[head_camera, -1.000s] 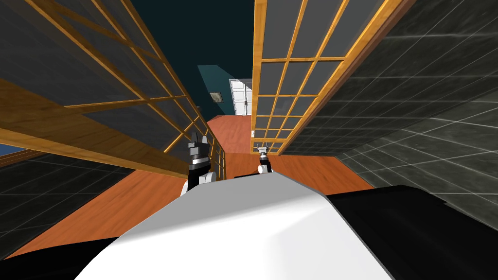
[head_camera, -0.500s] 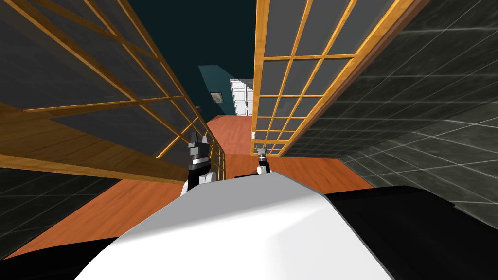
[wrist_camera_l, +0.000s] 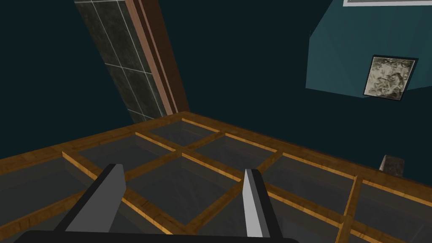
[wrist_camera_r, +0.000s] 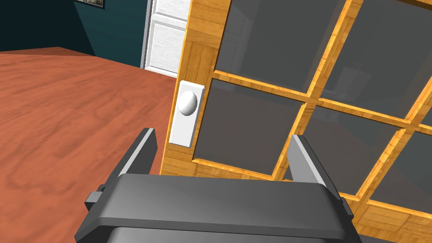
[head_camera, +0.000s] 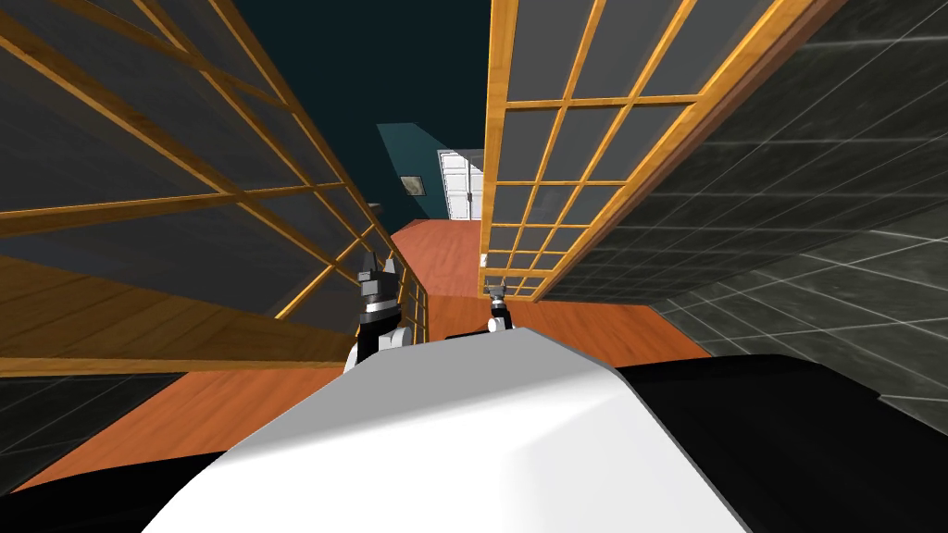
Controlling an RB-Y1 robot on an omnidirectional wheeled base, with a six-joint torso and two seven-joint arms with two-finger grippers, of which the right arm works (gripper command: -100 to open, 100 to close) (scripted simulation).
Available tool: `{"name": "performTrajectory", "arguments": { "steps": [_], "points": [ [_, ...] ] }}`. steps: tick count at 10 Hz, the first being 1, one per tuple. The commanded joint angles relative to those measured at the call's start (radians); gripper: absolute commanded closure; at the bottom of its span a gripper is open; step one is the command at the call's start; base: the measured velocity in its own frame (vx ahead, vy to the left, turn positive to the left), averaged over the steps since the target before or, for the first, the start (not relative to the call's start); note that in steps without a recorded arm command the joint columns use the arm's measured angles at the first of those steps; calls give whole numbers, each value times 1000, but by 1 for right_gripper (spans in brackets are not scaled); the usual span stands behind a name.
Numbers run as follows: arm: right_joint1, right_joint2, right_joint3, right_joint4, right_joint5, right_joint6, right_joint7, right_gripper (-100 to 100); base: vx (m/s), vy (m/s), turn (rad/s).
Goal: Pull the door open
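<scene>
At a doorway over a red-brown wooden floor [head_camera: 444, 254], stands between two wood-framed leaves of grey panes. Faces the door [head_camera: 555, 185] on the right, upright beside a dark tiled wall [head_camera: 787, 231], its grid of pale wooden bars running up and away.

Holds the right gripper [wrist_camera_r: 221, 135] low, just in front of that door's free edge, fingers spread wide and pinching nothing. Finds the white knob [wrist_camera_r: 187, 102] on a white plate [wrist_camera_r: 181, 133], fixed to the edge stile. Places the knob beyond the fingertips, apart from both, nearer the finger on the floor side. Sees the other finger over the panes and bars further along the door.

Holds the left gripper [wrist_camera_l: 183, 168] higher, close over the second leaf [head_camera: 231, 185], slanting off to the left. Shows these fingers spread as well, gripping nothing, above a pane and its crossing wooden bars; cannot tell whether touching. Spots a small grey block [wrist_camera_l: 392, 164] at that leaf's far edge; cannot tell what. Notes a strip of dark tile and brown frame [wrist_camera_l: 139, 63] rising beyond the leaf.

Past the opening, at the far end of the floor, makes out a teal wall with a small framed picture [head_camera: 412, 184] and, just beside it, a white panelled door [head_camera: 460, 185].
</scene>
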Motion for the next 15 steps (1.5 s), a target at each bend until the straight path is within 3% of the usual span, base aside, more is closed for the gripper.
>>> {"name": "performTrajectory", "arguments": {
  "steps": [1,13,14,15],
  "points": [
    [-10,2,12,36,-18,-9,-29,-100,102,8,2],
    [-91,26,89,295,-147,-58,-220,-100,149,25,-22],
    [-89,26,86,285,-143,-53,-210,-100,71,17,-2],
    [-94,21,50,296,-138,-55,-219,-100,72,-2,159]
  ]
}}
